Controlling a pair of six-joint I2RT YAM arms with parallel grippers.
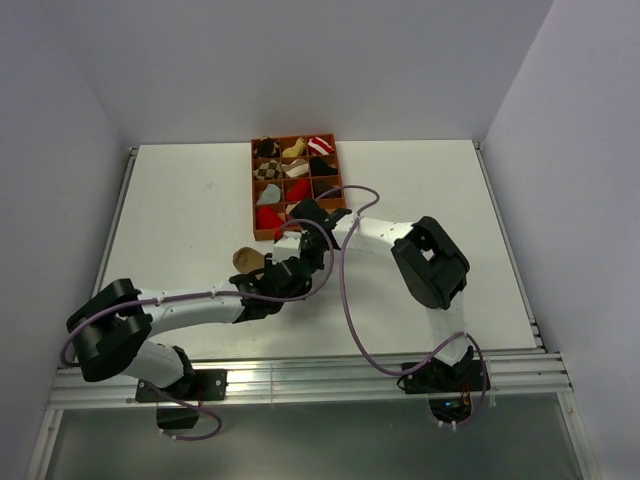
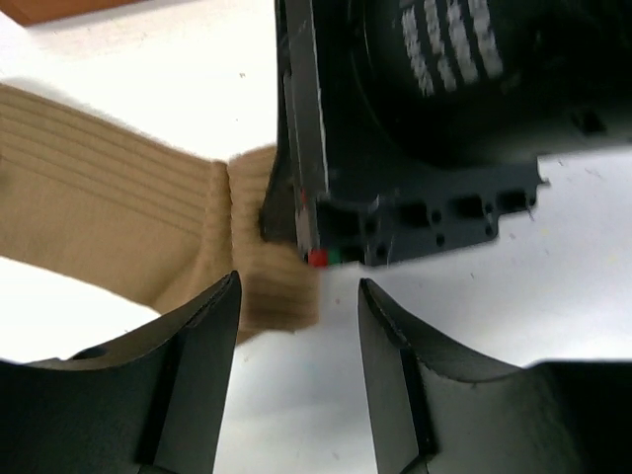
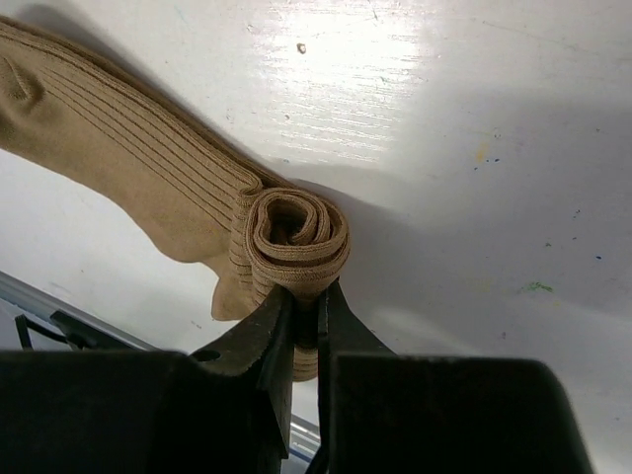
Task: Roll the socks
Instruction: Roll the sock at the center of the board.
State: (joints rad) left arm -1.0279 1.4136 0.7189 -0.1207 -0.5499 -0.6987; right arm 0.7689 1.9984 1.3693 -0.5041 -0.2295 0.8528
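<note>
The right gripper [image 3: 304, 296] pinches the rolled end of the sock [image 3: 148, 168], whose unrolled length lies flat on the table [image 3: 444, 148]. The left gripper [image 2: 298, 286] stands open just beside the roll.

no words, labels, brands or numbers can be read in any view. the only marks are pale bars [image 2: 444, 39] on a black housing [image 2: 464, 118] at about 1 o'clock in the left wrist view, too blurred to read as letters.
</note>
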